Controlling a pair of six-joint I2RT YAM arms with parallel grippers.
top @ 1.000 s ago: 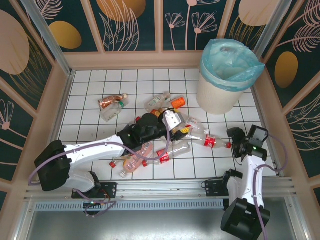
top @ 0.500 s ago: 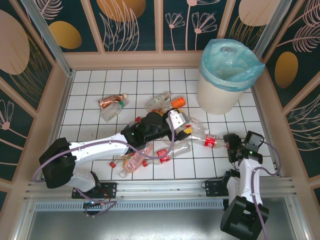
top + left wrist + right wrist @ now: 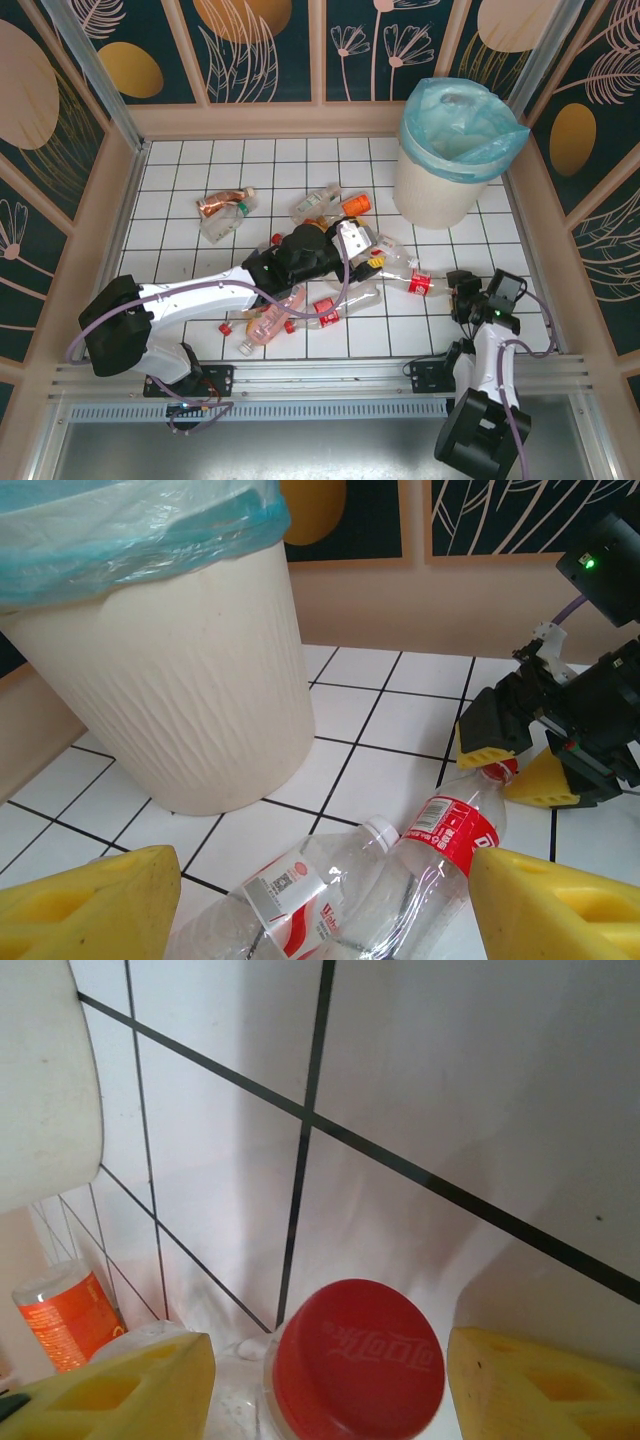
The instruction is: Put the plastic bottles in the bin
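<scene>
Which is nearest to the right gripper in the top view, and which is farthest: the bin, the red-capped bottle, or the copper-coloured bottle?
1. Red-capped bottle, at the right gripper's tips.
2. Bin, farther back.
3. Copper-coloured bottle, far left.

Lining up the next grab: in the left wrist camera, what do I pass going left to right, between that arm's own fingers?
Bin → clear bottle with a white cap → bottle with a red label → right claw.
</scene>
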